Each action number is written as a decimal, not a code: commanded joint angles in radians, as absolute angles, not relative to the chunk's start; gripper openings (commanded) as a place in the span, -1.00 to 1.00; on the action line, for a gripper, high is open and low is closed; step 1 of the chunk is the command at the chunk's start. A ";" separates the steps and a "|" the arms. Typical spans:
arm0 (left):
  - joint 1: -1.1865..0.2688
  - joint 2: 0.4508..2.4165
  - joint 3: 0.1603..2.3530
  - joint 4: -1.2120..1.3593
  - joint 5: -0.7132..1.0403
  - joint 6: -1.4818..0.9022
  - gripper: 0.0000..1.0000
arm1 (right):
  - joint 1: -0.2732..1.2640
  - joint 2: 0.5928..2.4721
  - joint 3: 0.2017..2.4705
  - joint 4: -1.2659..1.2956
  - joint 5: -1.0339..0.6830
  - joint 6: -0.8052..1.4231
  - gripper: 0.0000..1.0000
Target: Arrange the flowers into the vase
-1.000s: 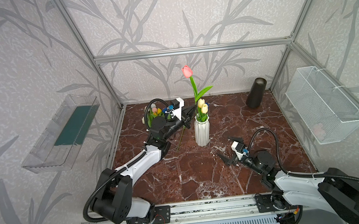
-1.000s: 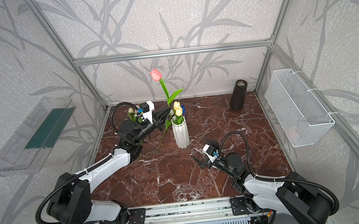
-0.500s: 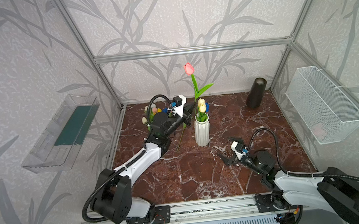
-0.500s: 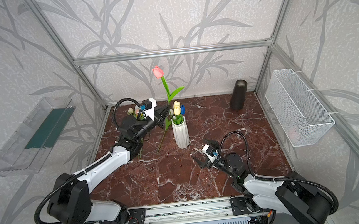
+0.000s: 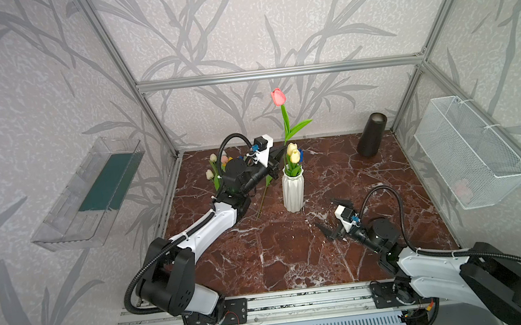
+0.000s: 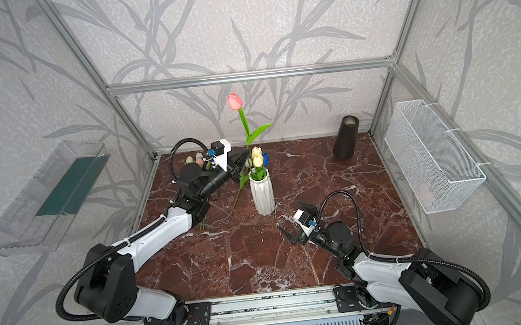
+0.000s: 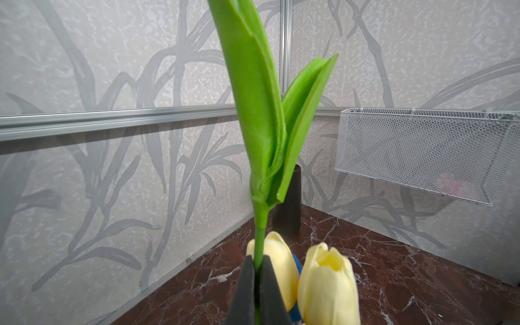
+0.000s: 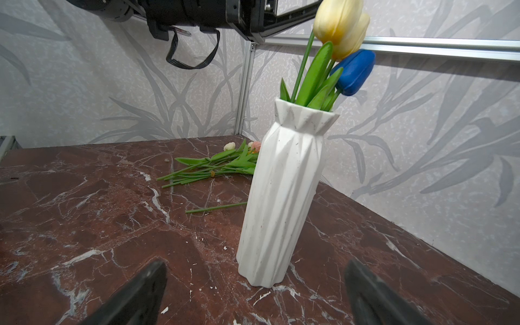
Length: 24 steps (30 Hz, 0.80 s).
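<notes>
Where the left gripper [image 5: 275,165] clenches the pink tulip [image 5: 278,97] mid-stem, just left of the vase [image 5: 293,189] at centre: long axis steep, head up, cut end in the vase, below the rim. Likely needs lowering, then releasing. Lower right: right gripper [image 5: 331,217] spread, empty, farther.

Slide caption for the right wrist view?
Open right gripper facing the white vase with yellow tulips and a blue tulip; loose flowers on the table behind.
</notes>
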State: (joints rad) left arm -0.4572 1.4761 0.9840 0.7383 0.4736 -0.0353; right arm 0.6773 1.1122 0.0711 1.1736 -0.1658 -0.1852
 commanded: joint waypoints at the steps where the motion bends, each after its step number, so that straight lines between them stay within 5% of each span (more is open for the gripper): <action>1: -0.459 1.444 1.049 0.697 0.498 0.000 -1.00 | 0.683 1.115 0.090 1.187 -0.168 -0.190 0.98; 24: -0.457 1.437 1.045 0.752 0.531 -0.050 -1.00 | 0.684 1.126 0.098 1.177 -0.182 -0.192 0.98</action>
